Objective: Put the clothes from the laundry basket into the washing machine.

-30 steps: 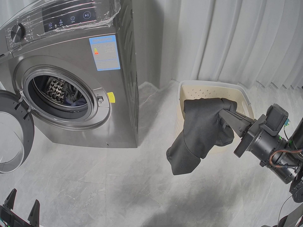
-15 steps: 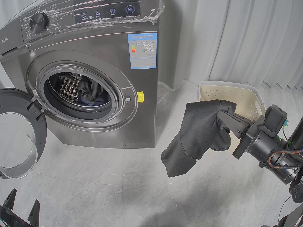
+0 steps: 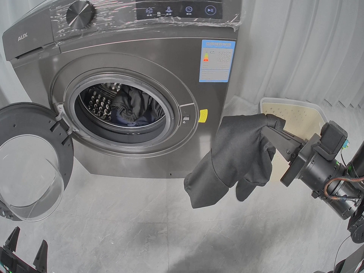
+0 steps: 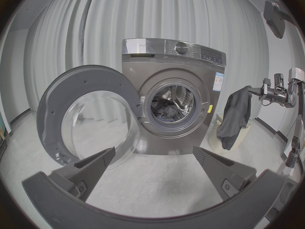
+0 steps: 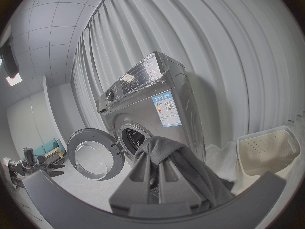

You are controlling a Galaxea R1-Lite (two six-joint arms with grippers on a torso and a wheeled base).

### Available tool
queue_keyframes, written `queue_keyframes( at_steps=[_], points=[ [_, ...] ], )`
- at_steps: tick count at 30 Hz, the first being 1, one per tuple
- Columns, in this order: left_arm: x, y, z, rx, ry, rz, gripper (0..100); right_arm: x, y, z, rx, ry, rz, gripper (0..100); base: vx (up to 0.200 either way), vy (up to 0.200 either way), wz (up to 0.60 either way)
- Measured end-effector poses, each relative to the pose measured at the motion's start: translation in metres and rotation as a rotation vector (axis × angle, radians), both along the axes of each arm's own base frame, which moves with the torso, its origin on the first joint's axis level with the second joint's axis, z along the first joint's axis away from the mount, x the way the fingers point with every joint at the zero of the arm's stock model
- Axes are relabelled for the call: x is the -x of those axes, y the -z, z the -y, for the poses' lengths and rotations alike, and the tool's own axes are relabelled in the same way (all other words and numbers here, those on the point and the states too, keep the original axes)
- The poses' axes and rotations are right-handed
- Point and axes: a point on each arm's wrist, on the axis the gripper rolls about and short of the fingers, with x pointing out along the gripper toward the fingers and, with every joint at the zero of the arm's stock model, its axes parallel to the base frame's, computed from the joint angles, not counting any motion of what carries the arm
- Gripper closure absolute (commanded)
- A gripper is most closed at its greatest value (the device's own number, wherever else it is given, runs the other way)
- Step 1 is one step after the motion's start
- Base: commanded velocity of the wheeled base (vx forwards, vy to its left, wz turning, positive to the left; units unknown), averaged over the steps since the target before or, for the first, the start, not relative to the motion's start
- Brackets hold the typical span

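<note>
The right gripper (image 3: 273,130) pinches a dark grey fabric garment (image 3: 235,148), hanging between the open silver washing machine (image 3: 151,54) and the cream perforated plastic laundry basket (image 3: 303,114), seemingly touching neither. The left gripper (image 4: 153,150) is spread.

Grey front-loading washing machine (image 3: 125,54): I note a blue-edged paper label (image 3: 216,60) with coloured bars on its front, a small yellow sticker (image 3: 203,115) beside the door opening, and white icons on the dark control panel (image 3: 178,10). Fine print illegible to me.

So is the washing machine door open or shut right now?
Open. The door is swung fully aside, leaving the drum exposed with dark clothes inside.
</note>
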Motion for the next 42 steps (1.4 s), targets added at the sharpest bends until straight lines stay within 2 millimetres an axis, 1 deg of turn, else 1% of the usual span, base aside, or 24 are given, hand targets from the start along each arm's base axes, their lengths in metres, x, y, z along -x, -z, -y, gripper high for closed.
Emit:
queue_keyframes(
  at_steps=[5,11,35,42],
  points=[
    [0.0,0.0,0.0,0.0,-0.001,0.0,0,-0.0007,0.0001,-0.0001,0.0,0.002,-0.002,100,-0.2,0.0,0.0],
    [0.0,0.0,0.0,0.0,-0.002,-0.001,0,-0.0017,0.0011,-0.0002,0.002,0.003,-0.007,100,0.0,0.0,0.0],
    [-0.0002,0.0,0.0,0.0,-0.001,-0.002,0,-0.0064,0.0057,-0.0012,0.012,0.018,-0.026,100,0.0,0.2,0.0],
    [-0.0002,0.0,0.0,0.0,-0.002,-0.002,0,-0.007,0.0076,-0.0018,0.018,0.017,-0.031,100,0.0,0.0,0.0]
  ],
)
